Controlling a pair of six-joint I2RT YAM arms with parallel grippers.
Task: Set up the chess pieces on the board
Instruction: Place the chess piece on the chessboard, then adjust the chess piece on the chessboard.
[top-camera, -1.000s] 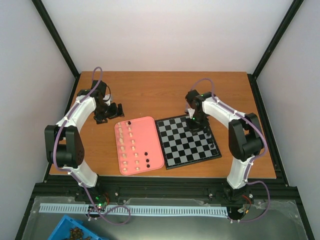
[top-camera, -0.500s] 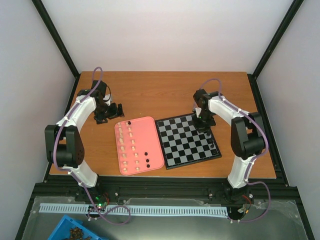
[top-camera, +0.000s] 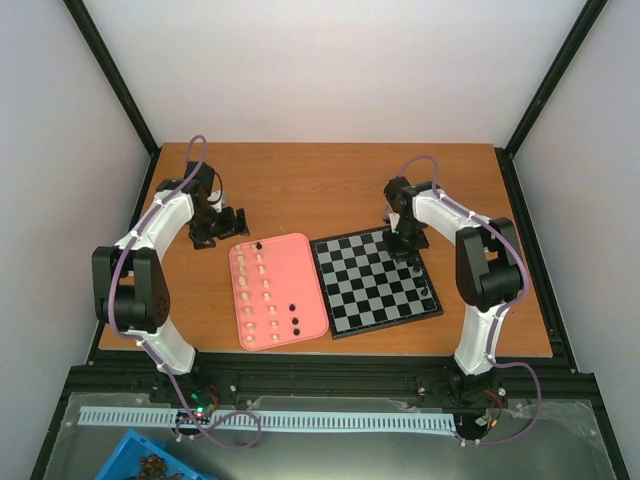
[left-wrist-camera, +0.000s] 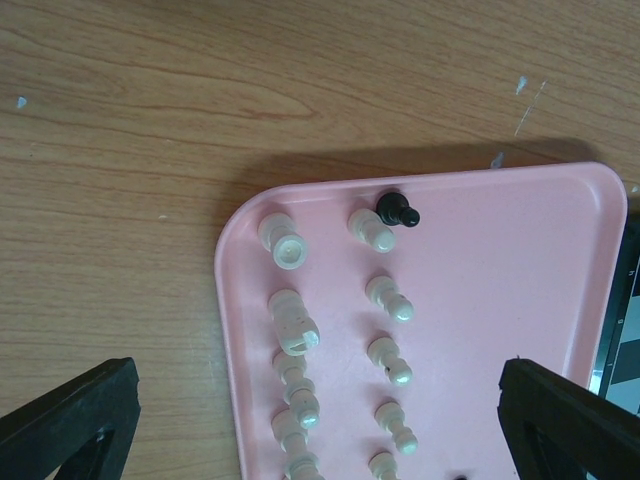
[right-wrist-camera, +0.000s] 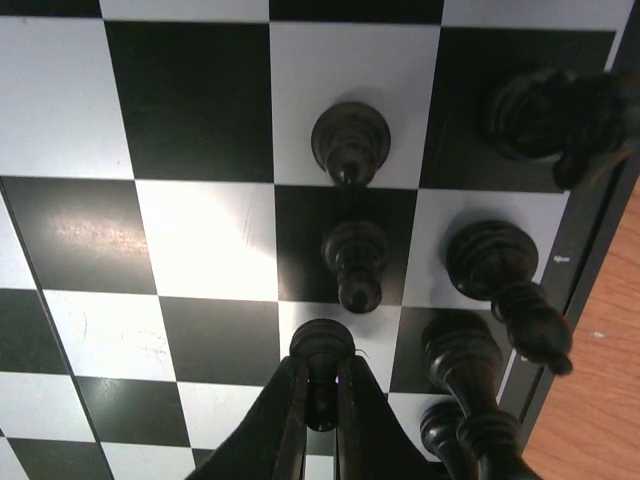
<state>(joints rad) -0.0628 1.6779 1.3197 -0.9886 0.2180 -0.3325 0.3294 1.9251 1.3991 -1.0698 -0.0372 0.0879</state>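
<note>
- Motion since a second ago is all on the right: the right arm's wrist has swung from over the far middle of the board (top-camera: 370, 285) toward its right edge. The left arm and the tray's contents sit where they were.
- We see the right gripper (right-wrist-camera: 320, 400) pressed together on a black pawn (right-wrist-camera: 322, 348), one fingertip on each side of its head.
- That pawn stands upright, long axis vertical, in the second column from the board's right edge. We cannot tell whether its base rests on the square.
- Two more pawns (right-wrist-camera: 352, 200) stand in the same column beyond it. The taller black pieces (right-wrist-camera: 500, 260) fill the outermost column close beside the fingers, crowding that side.
- The left gripper (top-camera: 232, 222) is spread wide and empty, hovering over the far end of the pink tray (left-wrist-camera: 500, 280).
- On the tray, cream pieces (left-wrist-camera: 385, 300) run in two rows, with a lone dark pawn (left-wrist-camera: 397, 210) at the far end.
- The board lies on the right half of the counter (top-camera: 320, 180), toward its near edge, just beside the tray and skewed to the counter's edges.
</note>
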